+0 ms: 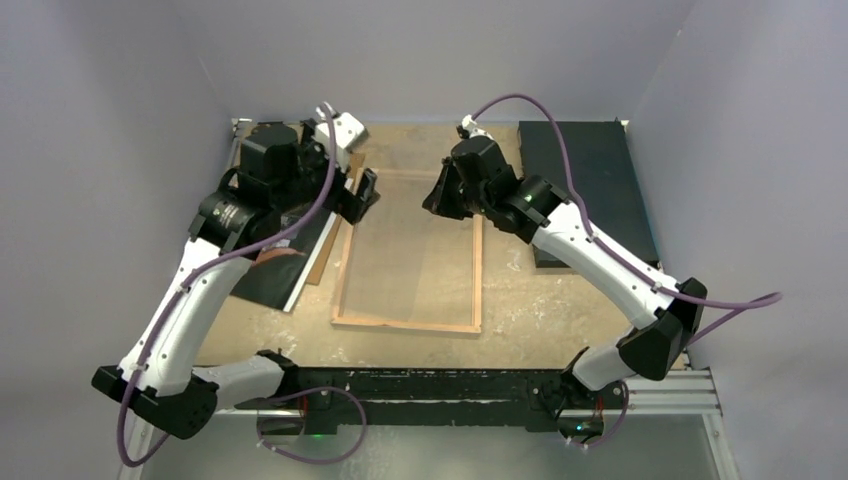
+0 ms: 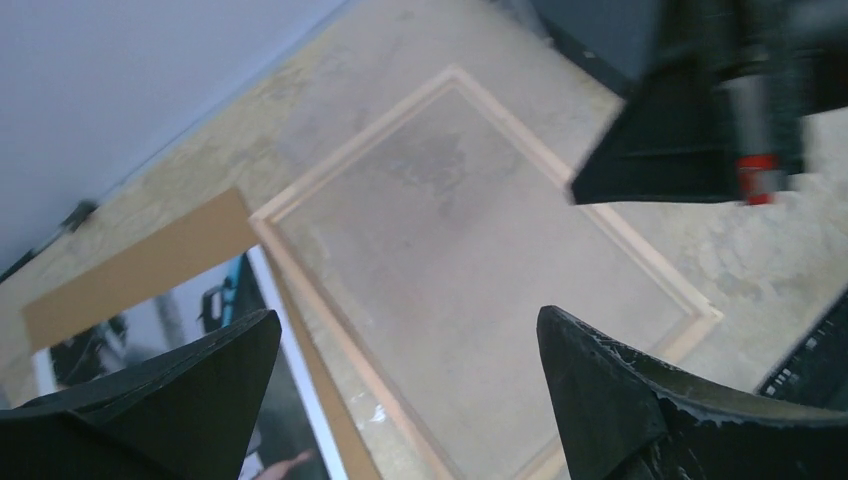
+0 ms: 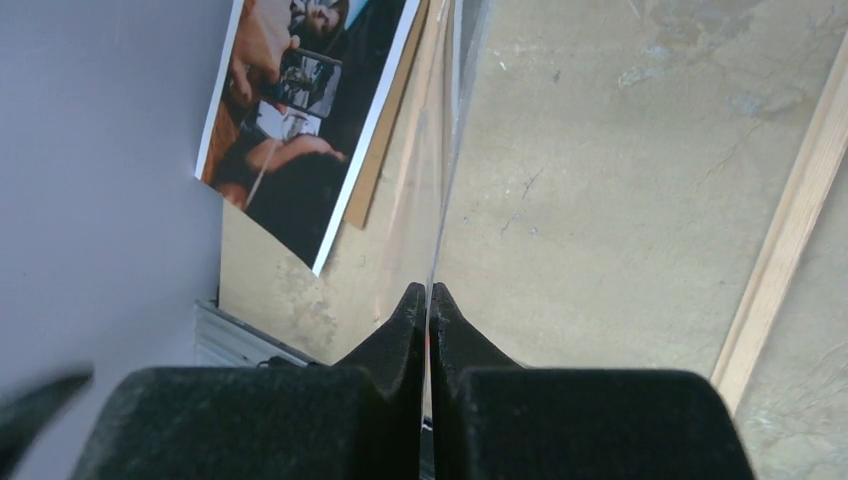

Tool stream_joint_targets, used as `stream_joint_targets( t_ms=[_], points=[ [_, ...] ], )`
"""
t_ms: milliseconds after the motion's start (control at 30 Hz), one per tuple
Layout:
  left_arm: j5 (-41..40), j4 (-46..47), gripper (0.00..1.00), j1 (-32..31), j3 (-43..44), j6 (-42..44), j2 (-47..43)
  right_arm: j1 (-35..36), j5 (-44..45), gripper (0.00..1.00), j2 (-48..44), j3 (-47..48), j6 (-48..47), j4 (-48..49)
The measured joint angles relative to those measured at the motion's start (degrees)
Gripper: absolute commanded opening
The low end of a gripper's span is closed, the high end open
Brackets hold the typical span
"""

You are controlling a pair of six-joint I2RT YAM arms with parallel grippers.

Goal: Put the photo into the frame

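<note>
The frame [image 1: 405,325] lies back up on the table, light wood; it also shows in the left wrist view [image 2: 355,142] and the right wrist view [image 3: 790,240]. My right gripper [image 1: 440,200] [image 3: 428,290] is shut on the edge of the clear pane [image 1: 415,250] [image 3: 445,150] at the frame's far end, and the pane hangs tilted over the frame. The photo [image 1: 285,270] [image 2: 200,310] [image 3: 300,110] lies left of the frame, partly under my left arm. My left gripper [image 1: 365,195] [image 2: 408,315] is open and empty above the frame's far left edge.
A brown backing board [image 1: 330,245] [image 2: 140,265] lies under the photo beside the frame. A black mat [image 1: 590,190] lies at the back right. Walls close in on the left, back and right. A black rail [image 1: 430,385] runs along the near edge.
</note>
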Motion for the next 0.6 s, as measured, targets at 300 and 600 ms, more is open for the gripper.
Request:
stream_joint_targets(
  t_ms=[300, 600],
  points=[
    [5.2, 4.2, 0.85, 26.6, -4.8, 1.7, 9.8, -0.9, -3.3, 0.00, 0.0, 3.6, -8.1, 0.8],
    [6.8, 9.5, 0.45, 31.7, -18.5, 5.0, 19.8, -6.8, -13.9, 0.00, -0.3, 2.2, -11.3, 6.1]
  ],
)
